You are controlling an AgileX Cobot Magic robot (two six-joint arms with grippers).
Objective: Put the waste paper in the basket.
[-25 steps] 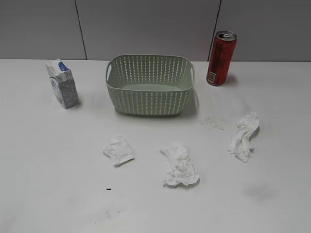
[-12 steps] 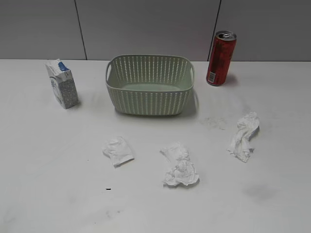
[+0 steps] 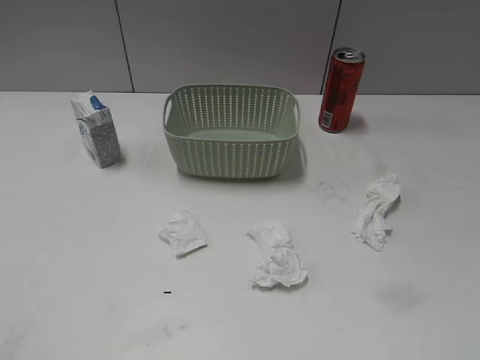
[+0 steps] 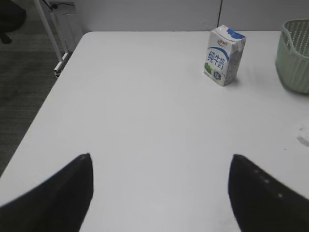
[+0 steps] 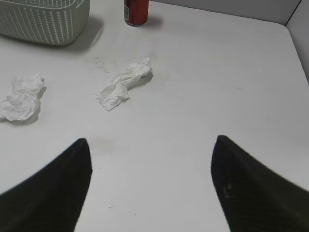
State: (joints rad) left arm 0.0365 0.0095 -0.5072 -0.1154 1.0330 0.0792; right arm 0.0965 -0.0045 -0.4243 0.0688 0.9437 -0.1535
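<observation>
Neither arm visible in the exterior view. Left gripper (image 4: 159, 193) and right gripper (image 5: 150, 186) cut off at frame bottom, jaws spread wide, holding nothing. Three waste paper wads in lower centre: left (image 3: 182, 233), middle (image 3: 277, 257), right (image 3: 376, 210). Basket (image 3: 231, 152) upper centre, between carton (image 3: 96, 129) and can (image 3: 341, 90).

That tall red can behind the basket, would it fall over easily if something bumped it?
Probably yes. The red can is tall and slim on a narrow base, so a nudge near its top would likely tip it. Being round, it may then roll across the table. Its top looks opened, so it might be light or spill.
</observation>
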